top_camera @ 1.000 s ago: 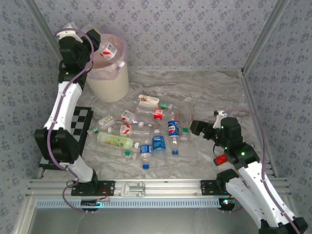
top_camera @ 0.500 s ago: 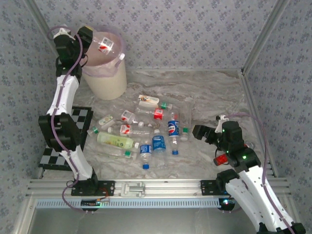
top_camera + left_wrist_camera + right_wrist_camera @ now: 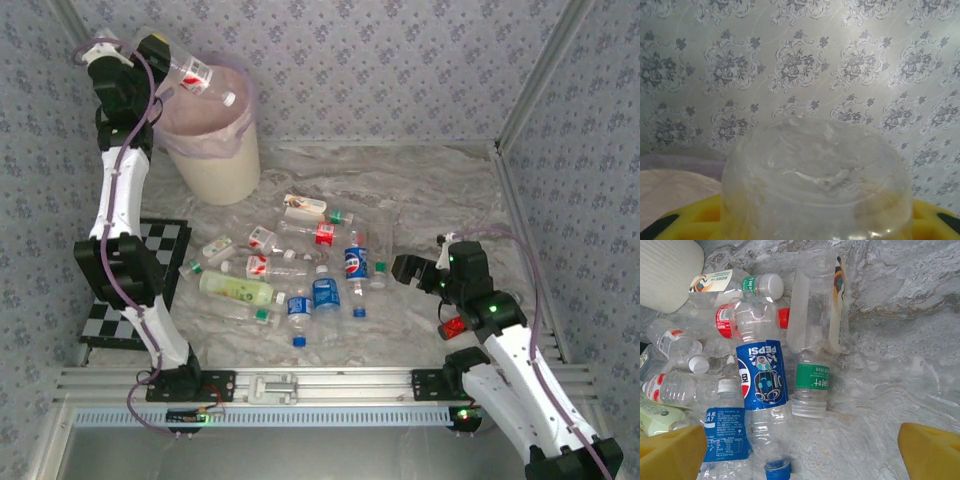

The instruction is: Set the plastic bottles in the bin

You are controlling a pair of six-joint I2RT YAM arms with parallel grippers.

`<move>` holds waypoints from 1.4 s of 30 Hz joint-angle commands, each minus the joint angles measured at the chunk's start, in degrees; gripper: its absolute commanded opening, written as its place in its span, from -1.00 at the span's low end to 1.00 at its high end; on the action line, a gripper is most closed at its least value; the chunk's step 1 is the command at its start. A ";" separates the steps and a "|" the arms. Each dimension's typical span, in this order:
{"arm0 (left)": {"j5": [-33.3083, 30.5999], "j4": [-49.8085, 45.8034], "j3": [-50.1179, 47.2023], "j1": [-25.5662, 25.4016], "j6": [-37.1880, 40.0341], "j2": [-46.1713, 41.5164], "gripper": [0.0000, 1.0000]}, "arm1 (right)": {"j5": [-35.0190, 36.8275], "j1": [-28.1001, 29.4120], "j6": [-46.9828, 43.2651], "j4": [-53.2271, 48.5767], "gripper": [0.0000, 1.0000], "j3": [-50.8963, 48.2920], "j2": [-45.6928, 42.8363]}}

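**Left arm.** My left gripper point(image 3: 155, 55) is holding a red-and-white-labelled bottle point(image 3: 195, 75) by its base end. In the wrist view the rounded clear base point(image 3: 817, 180) is sitting just in front of the camera, with my yellow fingers point(image 3: 690, 220) showing on either side of it. The jaws are standing narrow, closed on it. The bottle is tilting, its white cap pointing away from the jaws and downward. Directly beneath it the bin point(image 3: 215, 170) is standing upright, its pink-lilac liner point(image 3: 205, 120) lying open under the cap. Beyond the jaws the patterned wall point(image 3: 800, 60) is closing off the view.

**Right arm.** My right gripper point(image 3: 405, 268) is hanging low over the marble table point(image 3: 450, 190), its jaws standing wide with nothing between them. Just ahead of the jaws a Pepsi bottle point(image 3: 760, 380) is lying with its blue cap toward me. A blue-labelled bottle point(image 3: 725, 435) is lying against it on one side, and a green-banded bottle point(image 3: 812, 377) just beside it on the other. Farther ahead a flattened clear bottle point(image 3: 815, 300) is lying. The other loose bottles point(image 3: 280, 265) are spreading out beyond, a pale green bottle point(image 3: 238, 289) on the far side of the heap from the jaws. All of these are lying on the table, apart from the bin.
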 commanded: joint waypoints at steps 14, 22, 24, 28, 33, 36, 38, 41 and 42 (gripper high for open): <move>-3.43 -58.84 41.97 -6.26 30.60 28.17 -1.00 | 1.07 -0.84 -1.07 -2.39 0.99 1.14 -3.48; 2.77 -67.33 39.36 -5.53 34.65 32.35 -1.00 | -0.61 -0.90 -2.62 -2.97 0.99 1.02 -5.80; 3.78 -69.52 37.65 -5.97 36.59 32.43 -1.00 | -0.16 -0.93 -3.07 -3.07 1.00 1.55 -5.43; 3.32 -74.90 34.69 -7.34 42.15 31.43 -0.90 | 0.00 -0.93 -2.71 -2.91 1.00 1.68 -4.57; 0.67 -72.53 30.46 -7.39 43.63 29.21 -0.53 | -0.33 -0.94 -1.85 -0.86 0.99 0.87 -2.98; 2.03 -69.40 29.49 -7.43 42.62 29.16 -0.25 | 0.39 -0.92 -1.00 -0.99 1.00 1.43 -1.11; 2.92 -67.43 29.24 -7.54 41.80 29.03 0.02 | 1.88 -0.82 0.15 -2.88 1.00 1.92 0.27; 3.65 -64.76 29.31 -7.90 40.96 28.14 0.38 | 2.25 0.09 0.73 -5.56 1.00 1.89 1.62; 3.57 -64.05 29.39 -8.02 40.78 27.59 0.47 | 2.32 0.62 1.11 -5.97 1.00 1.60 1.84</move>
